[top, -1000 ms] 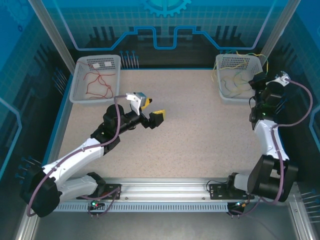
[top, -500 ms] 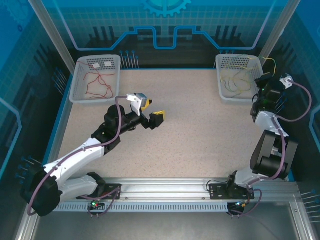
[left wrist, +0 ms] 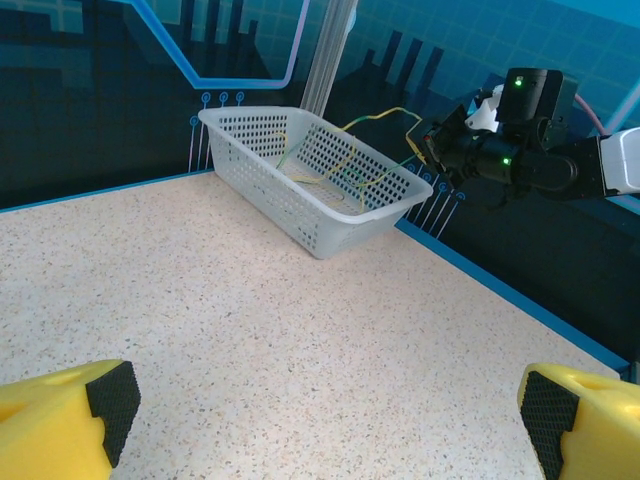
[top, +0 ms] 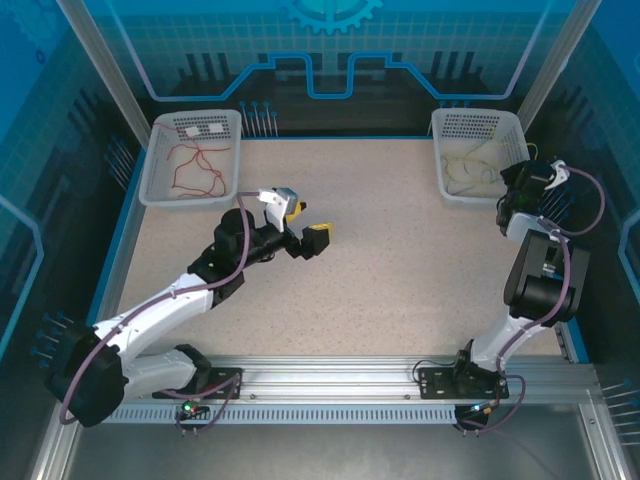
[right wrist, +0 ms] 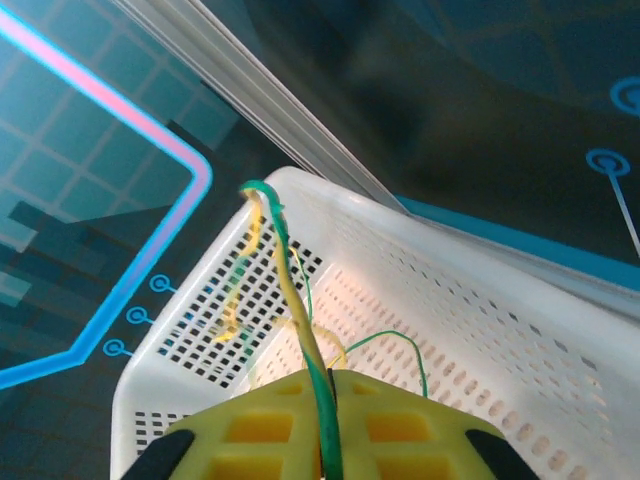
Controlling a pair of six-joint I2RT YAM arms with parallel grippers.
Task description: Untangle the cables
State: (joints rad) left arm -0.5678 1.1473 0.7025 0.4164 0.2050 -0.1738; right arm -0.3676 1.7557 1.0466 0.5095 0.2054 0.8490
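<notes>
Although the sorting looks well advanced, the job does not read as finished. On the left, the left basket (top: 160, 160) holds the red cables (top: 196, 168), lying loose in it and apart from the other colours, so that share seems done. Just right of it, the left gripper (top: 305, 232) hovers over bare table (top: 400, 270) with its jaws spread wide and nothing between them. It is idle and well apart from either basket.

On the right, the right basket (top: 445, 175) holds the yellow and green cables (right wrist: 287, 262). These two colours run together: the right wrist view shows them side by side, hooked over the basket's corner rim and coming down into the narrow seam between the pads of the right gripper (right wrist: 326, 385). The jaws are almost together, with the strands pinched there. By my judgement, yellow has yet to be parted from green, and whether knots lie in the basket is too fine to tell.

Against the earlier frames, the red cables have not changed and the left arm has barely shifted. The right arm has folded back and come down beside the basket's right side. The strands that were pulled up past the rim now lie mostly inside.
</notes>
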